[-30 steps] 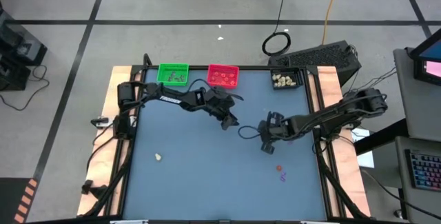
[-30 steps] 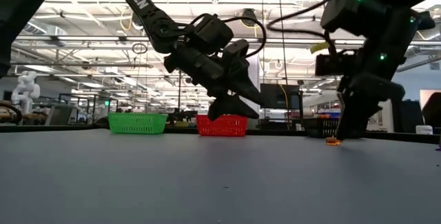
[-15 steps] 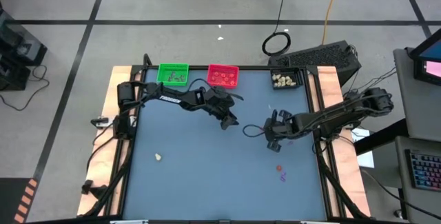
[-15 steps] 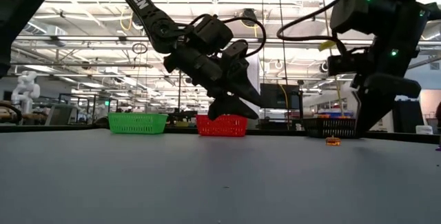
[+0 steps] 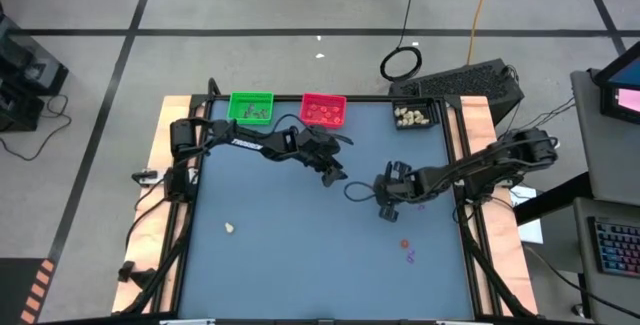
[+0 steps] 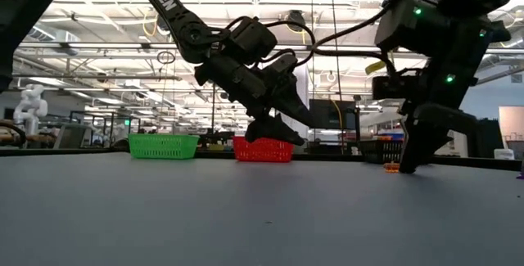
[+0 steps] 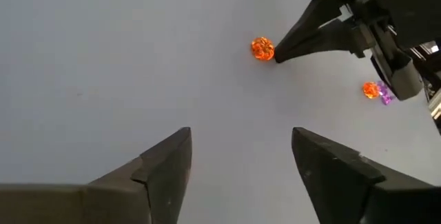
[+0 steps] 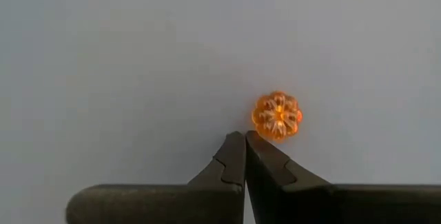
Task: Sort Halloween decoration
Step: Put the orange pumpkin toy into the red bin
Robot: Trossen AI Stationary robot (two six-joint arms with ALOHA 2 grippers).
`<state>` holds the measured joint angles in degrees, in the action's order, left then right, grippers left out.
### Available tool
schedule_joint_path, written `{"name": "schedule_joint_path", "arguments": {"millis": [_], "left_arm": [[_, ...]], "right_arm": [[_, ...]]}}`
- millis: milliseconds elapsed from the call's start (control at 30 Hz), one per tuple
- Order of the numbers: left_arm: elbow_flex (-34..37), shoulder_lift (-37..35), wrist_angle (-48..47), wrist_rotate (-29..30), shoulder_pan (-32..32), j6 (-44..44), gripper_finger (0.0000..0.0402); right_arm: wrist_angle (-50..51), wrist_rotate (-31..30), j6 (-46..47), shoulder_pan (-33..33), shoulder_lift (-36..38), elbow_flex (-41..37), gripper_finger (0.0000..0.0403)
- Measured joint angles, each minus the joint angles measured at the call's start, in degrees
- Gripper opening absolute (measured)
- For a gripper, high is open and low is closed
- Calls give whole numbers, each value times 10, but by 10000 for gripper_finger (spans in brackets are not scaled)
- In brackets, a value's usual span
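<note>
An orange pumpkin trinket [image 8: 277, 116] lies on the blue table top, right of centre. My right gripper [image 8: 244, 136] is shut and slants down, its tip right beside the pumpkin [image 6: 393, 167]. My left gripper [image 7: 238, 148] hangs open above the table's middle [image 5: 338, 175] with nothing between its fingers. It faces the pumpkin [image 7: 262, 48] and the right gripper [image 7: 279, 55]. Another orange trinket [image 5: 405, 244] and a purple one [image 5: 410, 257] lie near the right front. A cream one [image 5: 230, 228] lies at the left front. My right gripper has its shut fingertips [image 8: 258, 145] at the near edge of the pumpkin [image 8: 265, 129], coming down at a slant. I cannot tell whether they touch it. The pumpkin lies flat on the table.
Along the far edge stand a green tray [image 5: 251, 107], a red tray [image 5: 323, 110] and a black tray [image 5: 416, 116], each holding small trinkets. The blue mat's left half is bare apart from the cream trinket.
My right gripper, shut throughout, swung up and toward the table's right edge, away from the pumpkin. It has since come back down beside it. The pumpkin has stayed where it was. My left gripper has opened a little wider without shifting.
</note>
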<state>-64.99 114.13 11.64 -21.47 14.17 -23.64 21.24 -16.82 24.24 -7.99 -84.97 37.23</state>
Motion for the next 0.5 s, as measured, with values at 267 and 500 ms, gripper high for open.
{"name": "schedule_joint_path", "arguments": {"millis": [267,500], "left_arm": [[-7,43,45,-5,0,-45,263],[-54,90,36,-21,-3,-46,263]], "right_arm": [[-17,-11,-35,11,9,14,0],[78,-5,-23,12,35,25,0]]}}
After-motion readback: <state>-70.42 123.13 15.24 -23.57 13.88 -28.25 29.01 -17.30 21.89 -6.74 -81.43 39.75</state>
